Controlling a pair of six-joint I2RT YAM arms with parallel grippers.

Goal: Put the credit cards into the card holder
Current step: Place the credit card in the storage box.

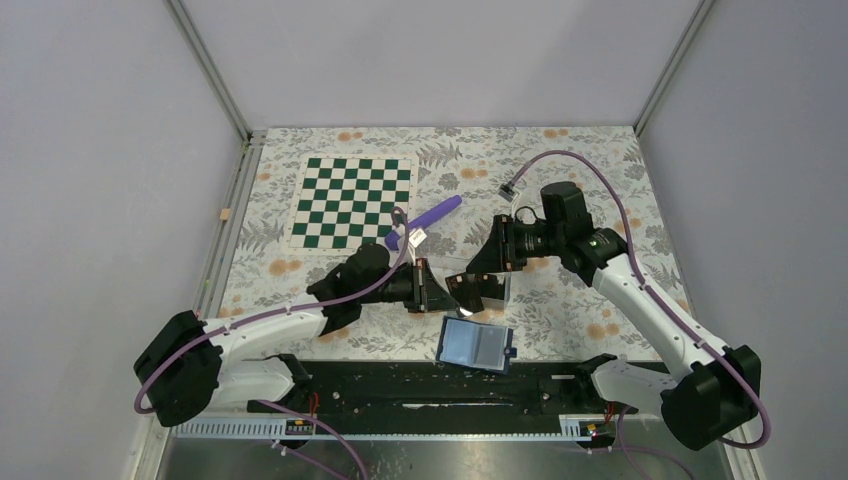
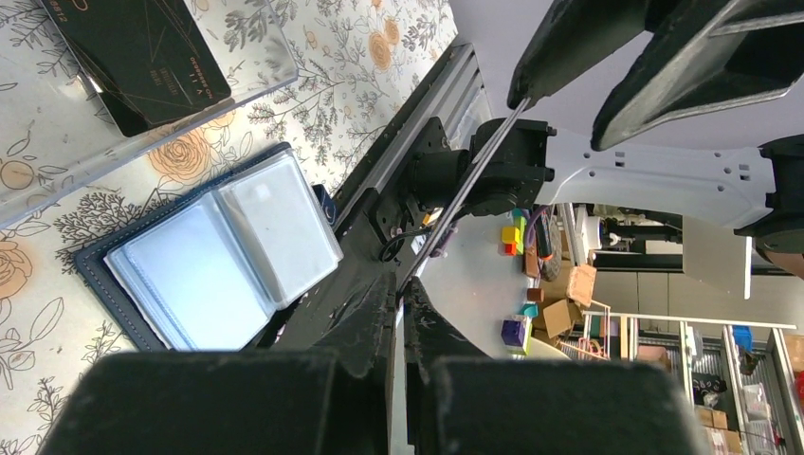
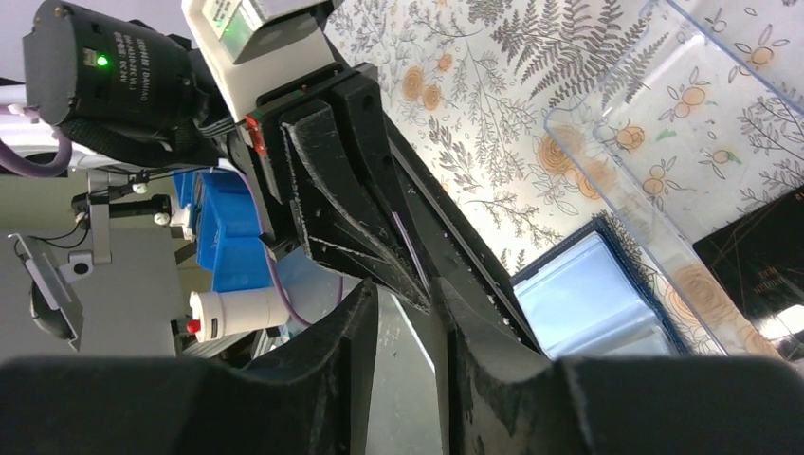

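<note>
The navy card holder (image 1: 476, 343) lies open near the front edge, pale inner pockets up; it also shows in the left wrist view (image 2: 218, 256) and the right wrist view (image 3: 588, 294). My left gripper (image 1: 425, 285) (image 2: 403, 284) is shut on a thin credit card (image 2: 465, 185), seen edge-on. The card reaches toward my right gripper (image 1: 487, 258) (image 3: 408, 294), whose fingers stand apart around its far end. The left gripper hovers at the left side of a clear tray (image 1: 497, 282) that holds dark cards (image 2: 142, 47) (image 3: 758, 256), and the right one reaches in over it from the right.
A green and white chessboard mat (image 1: 350, 203) lies at the back left. A purple stick-like object (image 1: 430, 215) lies beside it. The black base rail (image 1: 440, 385) runs along the near edge, just in front of the card holder.
</note>
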